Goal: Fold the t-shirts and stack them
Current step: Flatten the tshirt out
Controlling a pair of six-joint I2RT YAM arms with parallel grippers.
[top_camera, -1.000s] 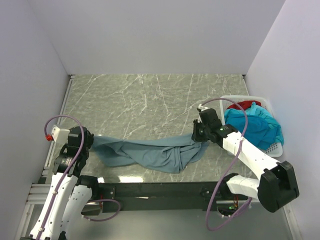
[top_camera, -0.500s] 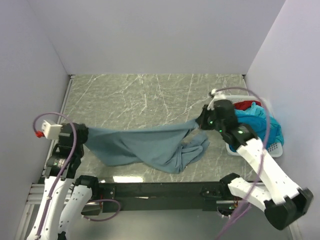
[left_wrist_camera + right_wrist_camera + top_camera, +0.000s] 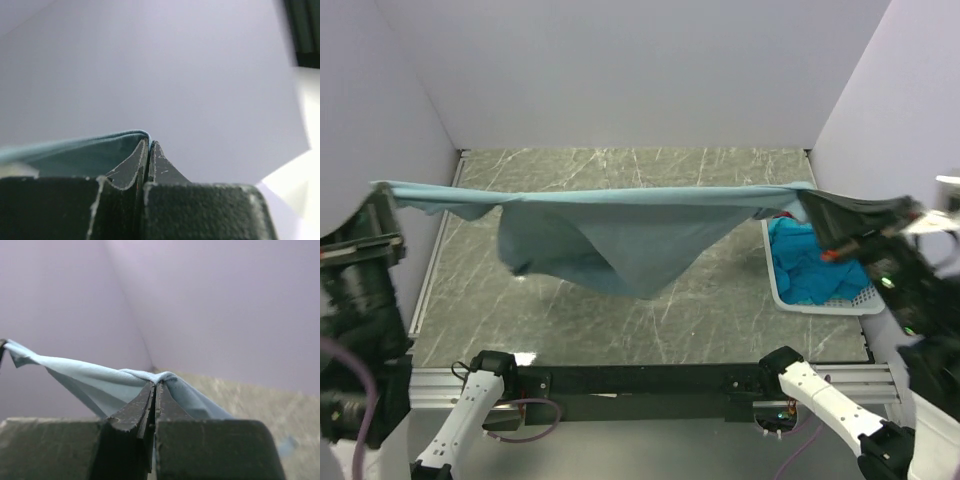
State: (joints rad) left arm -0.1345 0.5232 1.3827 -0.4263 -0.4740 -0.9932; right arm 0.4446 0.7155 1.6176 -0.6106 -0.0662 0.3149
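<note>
Hanging stretched above the table point(image 3: 620, 170), the shirt point(image 3: 610, 235) is pinched at opposite edges by the left gripper point(image 3: 150, 150) and right gripper point(image 3: 155, 390), both clamped on thin cloth, so a harder pull might slip a corner free.

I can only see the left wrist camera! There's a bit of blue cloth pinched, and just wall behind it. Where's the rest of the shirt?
Observer: The grey-blue t-shirt is up in the air, stretched from the left end effector across to the right end effector.
Operator: Is the other one holding tight?
Observer: Yes, the right wrist view shows its jaws shut on a fold of the shirt's edge.
Operator: Are there more shirts?
Observer: A turquoise t-shirt lies in the white basket at the right of the table.
</note>
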